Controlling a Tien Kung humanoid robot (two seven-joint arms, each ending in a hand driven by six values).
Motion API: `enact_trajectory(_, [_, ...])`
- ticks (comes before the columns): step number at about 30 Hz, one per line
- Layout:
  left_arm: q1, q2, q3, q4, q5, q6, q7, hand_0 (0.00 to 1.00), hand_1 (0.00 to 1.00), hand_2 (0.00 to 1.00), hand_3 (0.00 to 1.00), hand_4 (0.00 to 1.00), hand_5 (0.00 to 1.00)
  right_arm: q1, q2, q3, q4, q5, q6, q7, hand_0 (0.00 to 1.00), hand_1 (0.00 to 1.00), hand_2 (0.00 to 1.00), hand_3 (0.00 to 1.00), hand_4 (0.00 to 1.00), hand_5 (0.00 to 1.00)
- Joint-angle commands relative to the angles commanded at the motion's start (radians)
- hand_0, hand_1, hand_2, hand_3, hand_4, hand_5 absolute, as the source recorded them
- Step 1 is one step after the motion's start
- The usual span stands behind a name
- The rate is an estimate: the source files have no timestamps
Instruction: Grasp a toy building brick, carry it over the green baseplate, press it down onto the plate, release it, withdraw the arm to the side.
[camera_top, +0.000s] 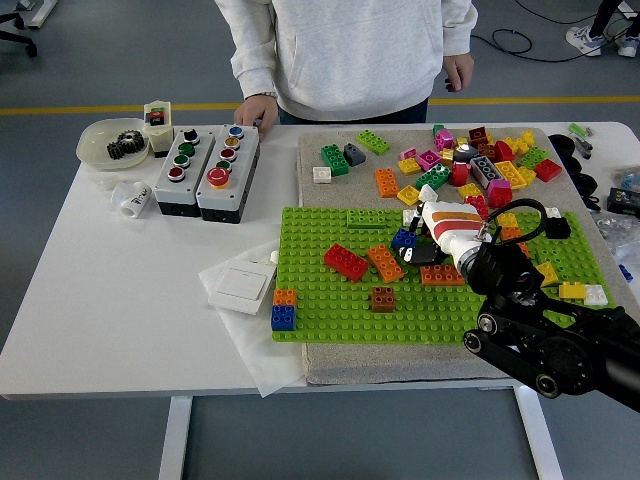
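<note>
One white worktop (120, 300) carries everything. At its far side stands one person (345, 55) in a pale sweatshirt, cut off at the top edge; one of the person's hands (256, 108) rests at the worktop's far edge beside the button boxes, the other (459, 70) hangs clear of it.

One grey mat (330, 365) lies under one green baseplate (330, 310). One black robot arm (560, 345) enters from the lower right corner; the left arm is out of view. The right hand (432, 236), white with orange stripes, sits over the baseplate's upper middle, its fingertips down at a blue brick (404, 239). They appear to close around that brick, though the grip itself is partly hidden by the hand.

On the plate I count one red brick (346, 262), one orange brick (386, 264) just beside it, one brown brick (384, 298), a second orange brick (440, 275) and one green strip (367, 218) at the far edge. At the near left corner an orange brick (286, 297) sits on a second blue one (284, 318).

A loose pile of bricks (470, 165) lies on the mat behind; its count is too crowded to tell.

Two button boxes (207, 170) stand side by side, with one white bowl (105, 135) holding a black gear (127, 145). No writing is readable.
</note>
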Motion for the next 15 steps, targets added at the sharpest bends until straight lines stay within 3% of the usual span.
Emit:
enact_trajectory(8, [-0.003,0.001,0.006,0.001,-0.011,0.003,-0.003,0.793,0.772,0.780,0.587,0.620,0.613,0.002,-0.008,0.004,0.004,-0.007,-0.004,0.008,0.372,0.447,0.515,0.496,0.732,0.462])
enact_trajectory(15, [-0.002,0.000,0.006,0.002,-0.014,0.005,-0.003,0.792,0.770,0.779,0.587,0.621,0.615,-0.001,-0.041,0.006,0.065,-0.033,0.003,0.006,0.374,0.449,0.517,0.496,0.731,0.470])
